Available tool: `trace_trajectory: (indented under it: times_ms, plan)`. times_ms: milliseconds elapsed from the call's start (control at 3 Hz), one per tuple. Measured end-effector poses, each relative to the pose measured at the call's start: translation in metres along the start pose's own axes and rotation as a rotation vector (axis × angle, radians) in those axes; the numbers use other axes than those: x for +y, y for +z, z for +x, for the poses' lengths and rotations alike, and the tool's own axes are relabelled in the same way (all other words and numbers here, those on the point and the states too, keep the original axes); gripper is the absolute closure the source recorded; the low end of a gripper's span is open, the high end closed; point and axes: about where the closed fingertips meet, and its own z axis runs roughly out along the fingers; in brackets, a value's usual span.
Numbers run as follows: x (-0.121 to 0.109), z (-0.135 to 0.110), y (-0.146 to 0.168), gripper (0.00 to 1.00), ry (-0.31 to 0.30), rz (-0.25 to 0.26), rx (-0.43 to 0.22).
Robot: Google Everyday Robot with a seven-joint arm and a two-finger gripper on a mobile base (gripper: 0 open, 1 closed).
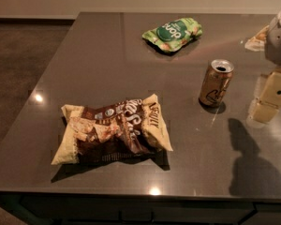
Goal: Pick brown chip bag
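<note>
Camera view: blocky end effector [268, 102] right.

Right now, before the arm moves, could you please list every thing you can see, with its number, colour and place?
brown chip bag: one, dark brown with cream-yellow ends, lying on the near left of the table.
green bag: one, green with a white logo, lying at the far middle.
can: one, golden brown, upright, right of centre.
table: one, dark grey, glossy, under everything.
arm: one, pale grey, right edge.
gripper: one, cream, at the right edge, right of the can, apart from it.
</note>
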Motion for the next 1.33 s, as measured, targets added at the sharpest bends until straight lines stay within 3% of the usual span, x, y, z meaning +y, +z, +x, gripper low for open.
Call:
trace_trajectory:
  times_ms: [333,667,1000,1333]
  plan:
    - [0.000,0.000,0.000,0.00,0.000,0.000,0.000]
    - [0.005,-0.027,-0.002,0.00,-0.060,-0.033,-0.035]
    - [0.014,-0.070,0.004,0.00,-0.130,-0.065,-0.082]
    - [0.027,-0.124,0.039,0.00,-0.191,-0.118,-0.101]
